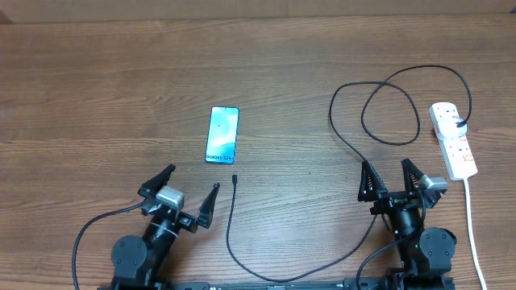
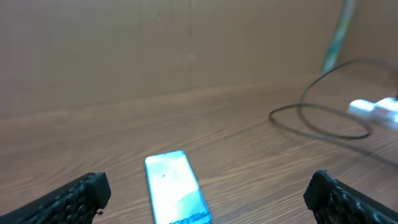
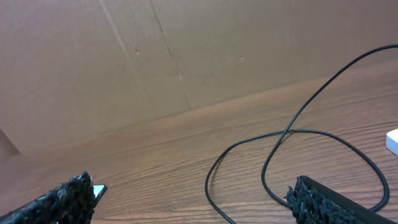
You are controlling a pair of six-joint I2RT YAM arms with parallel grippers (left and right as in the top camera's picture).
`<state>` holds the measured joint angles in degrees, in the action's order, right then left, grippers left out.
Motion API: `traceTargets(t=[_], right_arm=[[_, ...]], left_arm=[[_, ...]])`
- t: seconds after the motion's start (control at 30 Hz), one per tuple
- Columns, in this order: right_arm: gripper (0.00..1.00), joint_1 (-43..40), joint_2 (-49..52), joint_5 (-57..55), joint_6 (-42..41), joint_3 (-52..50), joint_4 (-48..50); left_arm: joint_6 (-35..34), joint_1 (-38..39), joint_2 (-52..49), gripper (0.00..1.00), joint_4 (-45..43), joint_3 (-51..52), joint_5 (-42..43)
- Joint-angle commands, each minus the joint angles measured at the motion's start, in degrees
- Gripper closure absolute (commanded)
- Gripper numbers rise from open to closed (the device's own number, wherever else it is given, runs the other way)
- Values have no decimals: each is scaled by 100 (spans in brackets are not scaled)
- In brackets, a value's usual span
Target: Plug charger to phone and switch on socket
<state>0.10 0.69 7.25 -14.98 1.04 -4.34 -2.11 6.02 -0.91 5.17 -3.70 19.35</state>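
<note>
Brown wood-grain runs across the whole table (image 1: 97, 89), and both arms are seen at its near edge. The left gripper (image 1: 193, 177) is spread fully wide, with nothing held and nothing touched. Its ribbed black fingers (image 2: 74, 194) frame the phone (image 1: 222, 134), which lies flat just ahead, screen lit blue-teal.

The right gripper (image 1: 385, 163) is likewise splayed to full width and empty (the cable passes right by its left finger; whether it touches cannot be told).

The charger (image 1: 229, 229) is laid out in a long run. Its small plug tip rests just short of the phone's nearer short edge, apart from it. From there the cable curves along the near edge, climbs beside the right arm and loops once before the socket (image 1: 452, 139) at the far right is reached, where a black plug is seated. The socket's white cord (image 1: 473, 234) is trailed down to the near edge.

Open wood is offered across the left and far parts of the table. A plain cardboard wall (image 3: 186, 56) is seen behind.
</note>
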Motion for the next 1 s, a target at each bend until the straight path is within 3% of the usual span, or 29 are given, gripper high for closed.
traceTargets(t=[0.0,0.23,0.4,0.6,0.97], right_arm=[[0,22,-50,-9,0,-57,20],[0,22,-50,-9,0,-57,20],[0,22,-50,-9,0,-57,20],[0,22,-50,-9,0,-57,20],[0,22,-50,-9,0,-57,20]], left_arm=[[-328,28,52,0,302,-793,363],[-304,28,-227,0,1456,-2601,313],[-306,28,-1117,0,2293,-3989,319],[-286,28,-2809,0,3713,-5849,315],[39,39,-6798,0,7250,-9635,413]])
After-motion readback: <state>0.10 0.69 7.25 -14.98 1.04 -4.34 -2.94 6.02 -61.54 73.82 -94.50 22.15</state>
